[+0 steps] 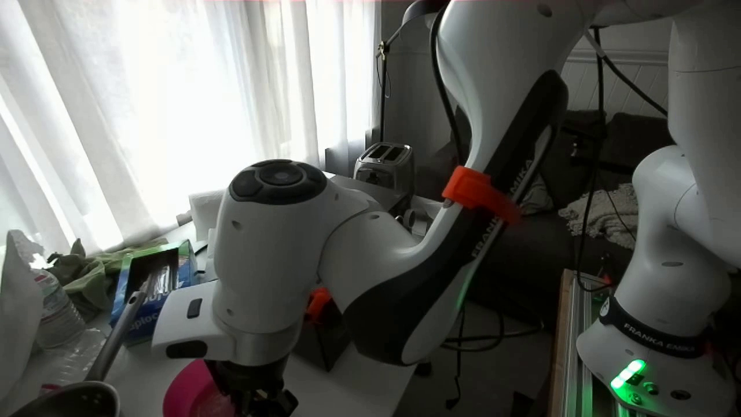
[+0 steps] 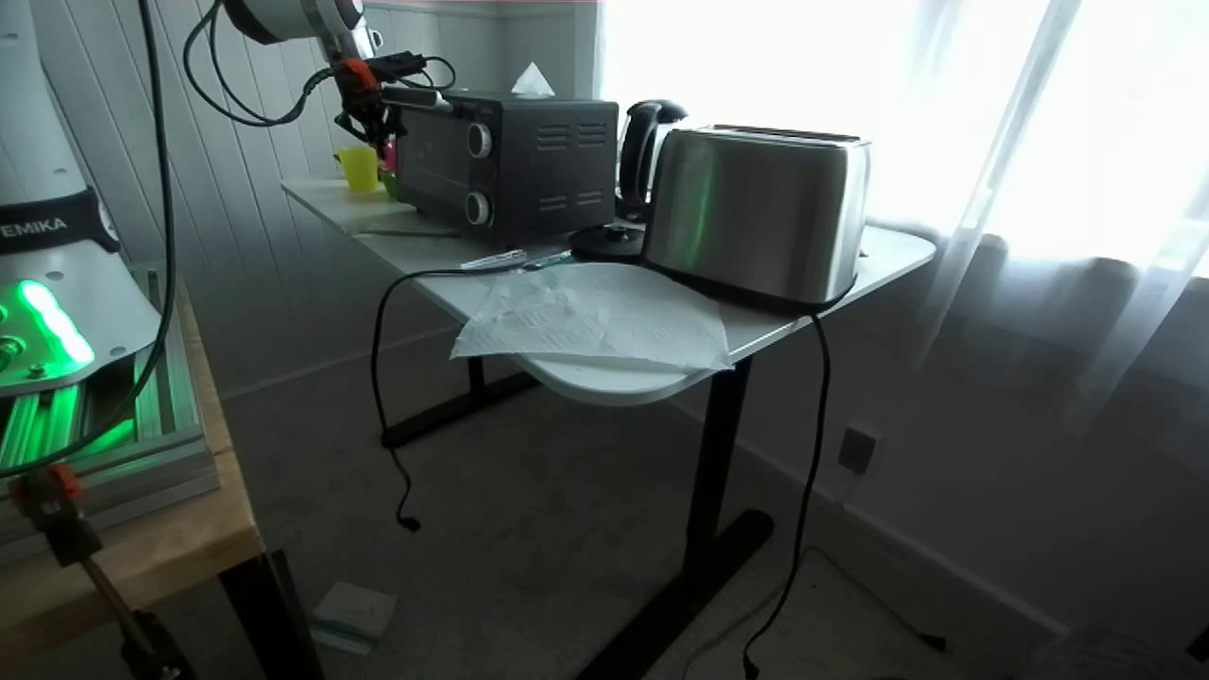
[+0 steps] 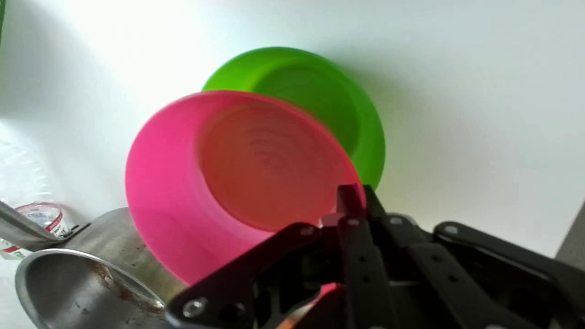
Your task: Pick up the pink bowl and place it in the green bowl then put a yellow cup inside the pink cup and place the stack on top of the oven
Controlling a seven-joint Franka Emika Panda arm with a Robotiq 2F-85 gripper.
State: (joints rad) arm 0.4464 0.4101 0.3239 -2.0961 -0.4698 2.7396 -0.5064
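Note:
My gripper (image 3: 358,201) is shut on the right rim of the pink bowl (image 3: 164,183). The pink bowl is tilted and overlaps much of the green bowl (image 3: 365,119) in the wrist view; I cannot tell whether they touch. The pink bowl shows partly in an exterior view (image 1: 188,391) beside my gripper (image 1: 263,399). In an exterior view my gripper (image 2: 373,127) is at the far end of the table, with the green bowl (image 2: 390,183) below. The yellow cup (image 2: 359,168) stands to their left. The oven (image 2: 557,170) stands beside them. I cannot make out the pink cup.
A metal pot (image 3: 68,288) lies at lower left in the wrist view. A pan handle (image 1: 116,336), a plastic bottle (image 1: 58,315) and a blue-green box (image 1: 156,289) are near the bowls. A toaster (image 2: 756,212), kettle (image 2: 640,151) and paper sheet (image 2: 604,316) share the table.

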